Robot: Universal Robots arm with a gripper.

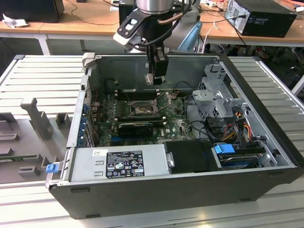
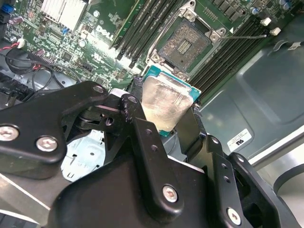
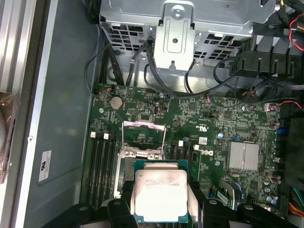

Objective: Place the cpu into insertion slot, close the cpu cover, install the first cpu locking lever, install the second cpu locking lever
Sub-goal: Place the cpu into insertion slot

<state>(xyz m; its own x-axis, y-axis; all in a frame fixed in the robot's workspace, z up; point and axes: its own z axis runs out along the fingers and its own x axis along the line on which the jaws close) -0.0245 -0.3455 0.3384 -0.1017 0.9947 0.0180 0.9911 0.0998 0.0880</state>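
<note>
The pale square cpu [image 3: 160, 194] hangs above the open insertion slot [image 2: 184, 45], cpu cover [image 3: 144, 135] swung back.

Across the top of my exterior view runs a wooden desk [image 1: 95, 19] strewn with cables [image 1: 83, 10] (white legs [image 1: 43, 45] below it). A black computer tower [image 1: 261, 16] lies at upper right, a dark box [image 1: 31, 9] at upper left. The ribbed grey worktable [image 1: 47, 76] spreads along both sides.

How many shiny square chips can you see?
1. The cpu is clamped in the gripper, held above the green board and close to the uncovered insertion slot. Another chip could be hidden under other parts.
</note>
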